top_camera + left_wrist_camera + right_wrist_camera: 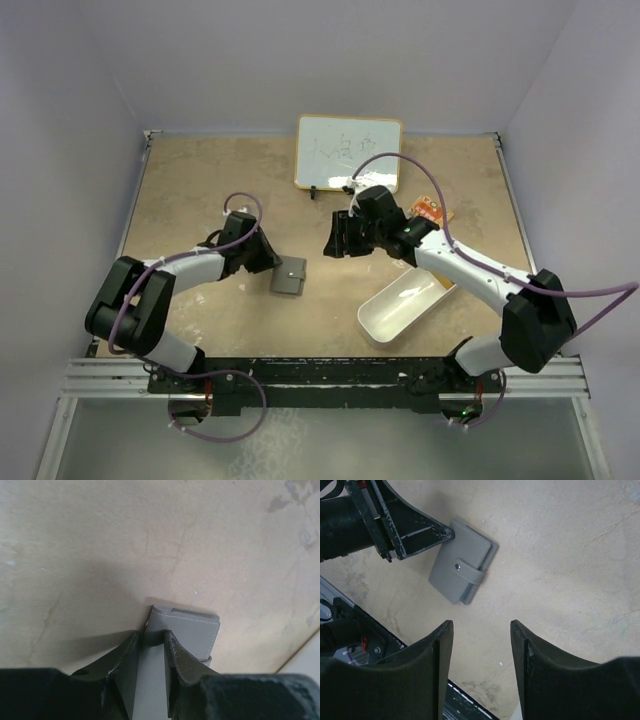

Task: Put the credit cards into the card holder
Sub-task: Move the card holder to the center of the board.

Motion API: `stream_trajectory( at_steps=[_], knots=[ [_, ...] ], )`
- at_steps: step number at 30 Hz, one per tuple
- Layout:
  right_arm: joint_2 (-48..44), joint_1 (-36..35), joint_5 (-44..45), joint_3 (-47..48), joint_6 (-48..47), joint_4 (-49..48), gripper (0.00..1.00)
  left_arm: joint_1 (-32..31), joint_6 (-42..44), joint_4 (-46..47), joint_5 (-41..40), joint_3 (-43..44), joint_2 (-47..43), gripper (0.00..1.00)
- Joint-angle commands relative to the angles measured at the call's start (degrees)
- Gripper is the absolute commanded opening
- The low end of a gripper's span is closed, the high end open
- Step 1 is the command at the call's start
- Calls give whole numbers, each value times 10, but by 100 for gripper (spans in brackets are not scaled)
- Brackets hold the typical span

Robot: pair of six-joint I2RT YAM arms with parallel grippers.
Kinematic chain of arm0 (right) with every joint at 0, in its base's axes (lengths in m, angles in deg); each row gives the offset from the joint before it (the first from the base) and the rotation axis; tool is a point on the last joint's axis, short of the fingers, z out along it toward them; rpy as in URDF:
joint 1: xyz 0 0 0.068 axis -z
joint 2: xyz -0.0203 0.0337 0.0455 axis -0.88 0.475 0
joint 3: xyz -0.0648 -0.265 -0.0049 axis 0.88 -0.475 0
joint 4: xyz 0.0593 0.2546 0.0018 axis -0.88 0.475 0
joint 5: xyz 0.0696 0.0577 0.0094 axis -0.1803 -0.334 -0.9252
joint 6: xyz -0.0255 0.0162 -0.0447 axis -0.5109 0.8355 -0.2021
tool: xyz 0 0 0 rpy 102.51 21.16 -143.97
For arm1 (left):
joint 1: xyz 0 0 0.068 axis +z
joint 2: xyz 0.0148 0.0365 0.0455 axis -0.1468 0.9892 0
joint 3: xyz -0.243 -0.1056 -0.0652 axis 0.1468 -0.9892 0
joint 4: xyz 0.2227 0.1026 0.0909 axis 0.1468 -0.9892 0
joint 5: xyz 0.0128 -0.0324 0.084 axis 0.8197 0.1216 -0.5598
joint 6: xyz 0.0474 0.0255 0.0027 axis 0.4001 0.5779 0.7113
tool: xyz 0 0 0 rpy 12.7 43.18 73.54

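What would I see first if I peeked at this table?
The left tool pinches the edge of the small grey card holder near the middle of the table, and the right tool hangs open close by. A white tray sits on the right side.

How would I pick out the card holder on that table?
Start at the table and follow the left arm to its tip. The card holder lies there against the jaws: small, flat, grey, with a snap-buttoned strap, unlike the white tray to its right.
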Motion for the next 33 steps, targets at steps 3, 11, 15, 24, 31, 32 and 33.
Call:
stream_trajectory(
  at_steps=[3,11,15,24,31,32,33],
  knots=[
    [31,-39,40,36,19,11,49,-46,-90,59,63,-50,-32,22],
    [62,-72,62,34,29,3,47,-78,-167,119,76,-113,-84,25],
    [85,-95,68,45,28,24,46,-97,-205,150,76,-138,-106,25],
    [123,-139,97,41,44,35,43,-112,-227,161,55,-168,-133,25],
    [151,-166,139,58,38,62,41,-114,-220,158,51,-174,-128,25],
    [154,-167,141,59,38,62,41,-114,-220,159,52,-174,-126,25],
    [157,-167,141,60,36,61,41,-115,-220,161,52,-175,-124,25]
  ],
)
